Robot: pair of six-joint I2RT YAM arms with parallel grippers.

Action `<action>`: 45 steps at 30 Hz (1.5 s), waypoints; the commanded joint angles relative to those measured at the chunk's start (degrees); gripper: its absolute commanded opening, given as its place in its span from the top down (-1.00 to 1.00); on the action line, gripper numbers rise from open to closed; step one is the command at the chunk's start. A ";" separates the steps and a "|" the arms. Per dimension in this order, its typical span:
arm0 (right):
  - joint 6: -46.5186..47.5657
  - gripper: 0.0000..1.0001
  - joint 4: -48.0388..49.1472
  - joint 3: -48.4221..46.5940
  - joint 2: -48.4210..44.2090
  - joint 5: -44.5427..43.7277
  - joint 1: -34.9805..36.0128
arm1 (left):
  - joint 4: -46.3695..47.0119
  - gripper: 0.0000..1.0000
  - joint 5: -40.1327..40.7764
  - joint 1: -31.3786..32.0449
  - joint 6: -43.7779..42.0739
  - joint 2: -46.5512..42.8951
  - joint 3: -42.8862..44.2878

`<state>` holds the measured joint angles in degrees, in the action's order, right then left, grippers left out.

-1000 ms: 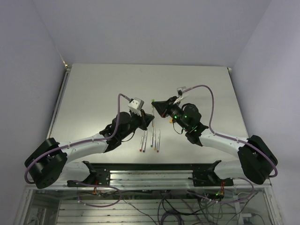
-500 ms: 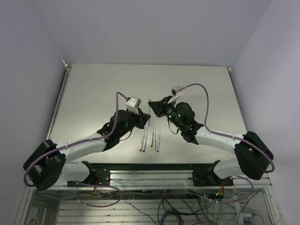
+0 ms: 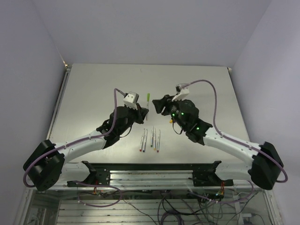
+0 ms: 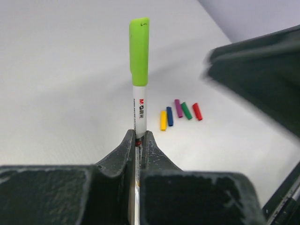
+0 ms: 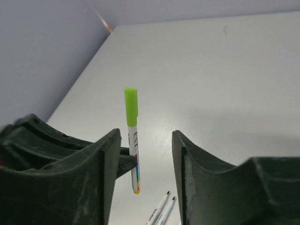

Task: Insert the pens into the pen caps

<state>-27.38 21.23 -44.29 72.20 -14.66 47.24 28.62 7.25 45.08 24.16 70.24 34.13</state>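
Left pincer (image 4: 139,137) clenched low on a marker pen (image 4: 139,105) w/ lime-green cap (image 4: 139,51) on, held upright off the table (image 4: 56,93), right pincer (image 5: 145,136) released nearby; pen looks light, stiff, slick plastic, so best gripped mid-barrel, not by cap

A pale grey table (image 3: 93,93) sits between plain lilac walls (image 3: 28,70), under even light.

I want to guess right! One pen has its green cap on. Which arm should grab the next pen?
Probably left: the right fingers are open and empty, free for the next cap. The left fingers are shut on the capped pen. The loose pens lie between both arms.
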 commanded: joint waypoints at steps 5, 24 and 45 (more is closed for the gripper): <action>-3.56 -0.30 -6.68 8.11 -13.09 -12.94 0.09 | -8.12 0.86 10.45 -0.56 -2.12 2.75 2.37; -13.13 -0.30 -22.53 16.65 -23.14 -14.18 0.04 | -22.38 0.86 14.39 -10.26 -5.72 32.65 23.85; -14.34 -0.31 -24.55 17.05 -23.02 -13.31 0.04 | -29.45 0.52 13.66 -12.44 0.98 48.93 41.72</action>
<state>-41.01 -4.16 -27.83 49.65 -27.81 47.27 1.15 19.92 33.15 23.75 117.99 74.11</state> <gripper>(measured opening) 0.651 0.229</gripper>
